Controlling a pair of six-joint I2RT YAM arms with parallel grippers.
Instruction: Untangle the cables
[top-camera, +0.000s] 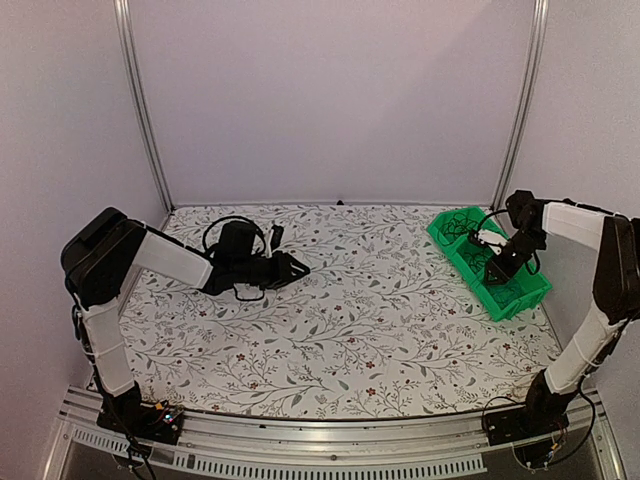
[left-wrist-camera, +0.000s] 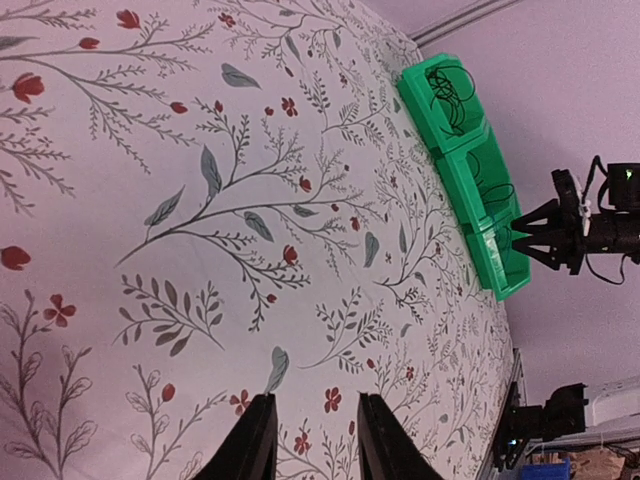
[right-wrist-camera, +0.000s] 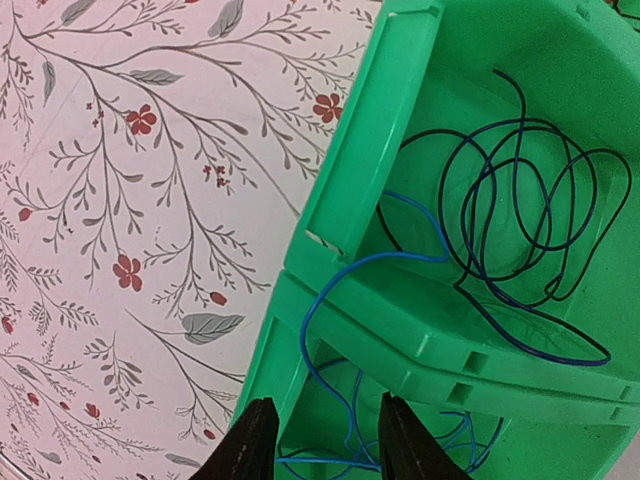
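Note:
The cables lie in a green three-compartment bin at the back right of the table. In the right wrist view a dark cable is coiled loosely in the far compartment. A blue cable runs from there over the divider into the middle compartment. My right gripper hangs just above the middle compartment. It is open, and the blue cable lies below the gap, touching neither finger. My left gripper is open and empty, low over the flowered cloth at the left-middle of the table.
The left wrist view shows the green bin far off, dark wires in its far compartment, and the right arm's gripper beside it. A thick black loop belongs to the left arm. Metal frame posts stand at the back corners.

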